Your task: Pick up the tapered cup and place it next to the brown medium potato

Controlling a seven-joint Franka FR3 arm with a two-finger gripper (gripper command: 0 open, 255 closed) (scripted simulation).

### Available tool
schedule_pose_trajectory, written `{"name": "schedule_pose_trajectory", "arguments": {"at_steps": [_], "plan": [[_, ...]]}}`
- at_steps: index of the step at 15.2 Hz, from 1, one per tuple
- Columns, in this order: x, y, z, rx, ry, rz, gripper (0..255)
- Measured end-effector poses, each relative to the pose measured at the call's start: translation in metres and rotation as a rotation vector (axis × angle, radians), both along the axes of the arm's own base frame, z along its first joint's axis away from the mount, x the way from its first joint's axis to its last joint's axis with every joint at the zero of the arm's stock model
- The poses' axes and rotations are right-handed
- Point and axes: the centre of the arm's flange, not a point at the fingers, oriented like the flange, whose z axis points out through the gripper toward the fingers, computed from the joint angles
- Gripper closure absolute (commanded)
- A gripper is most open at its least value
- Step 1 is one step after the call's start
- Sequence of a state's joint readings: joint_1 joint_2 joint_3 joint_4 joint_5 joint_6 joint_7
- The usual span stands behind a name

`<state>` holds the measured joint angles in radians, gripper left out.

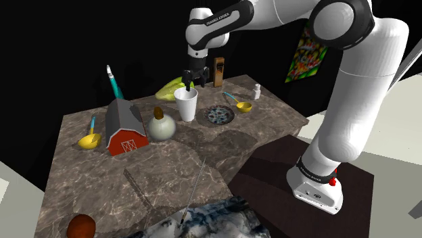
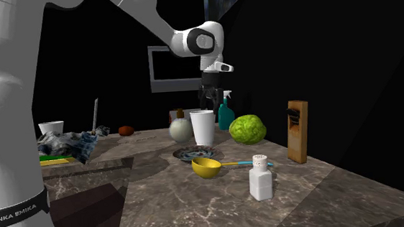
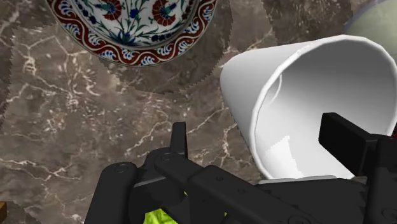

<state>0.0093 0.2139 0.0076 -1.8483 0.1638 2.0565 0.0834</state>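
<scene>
Cup (image 1: 186, 103): white, tapered, upright on worktop (image 1: 203, 145), far side, just beside patterned plate (image 1: 220, 115). Jaws apart, straddling cup wall from above: one finger (image 3: 347, 143) inside the mouth, other outside. No squeeze visible, so not held yet. Wall pinch prob. chosen because the mouth looks too wide to span.

Potato (image 1: 81, 226): brown, near corner of worktop, shoulder view's lower left, well apart from cup. Red barn (image 1: 125, 128) and round flask (image 1: 162, 125) stand between the two, so cup needs a lift clear over them. Bare stone around potato, but worktop edge is close. Set cup down inboard of potato.
</scene>
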Motion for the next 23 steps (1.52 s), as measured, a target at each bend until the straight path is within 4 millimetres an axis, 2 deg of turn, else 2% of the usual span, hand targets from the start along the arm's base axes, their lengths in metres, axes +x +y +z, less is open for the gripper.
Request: {"name": "schedule_pose_trajectory", "arguments": {"at_steps": [6,12,13,23], "plan": [[0.003,0.005,-0.031,0.001,0.0,0.0,0],[0.003,0.006,-0.035,0.001,0.0,-0.001,0],[0.003,0.006,-0.035,0.001,0.0,-0.001,255],[0.003,0.006,-0.035,0.001,-0.001,-0.001,255]]}}
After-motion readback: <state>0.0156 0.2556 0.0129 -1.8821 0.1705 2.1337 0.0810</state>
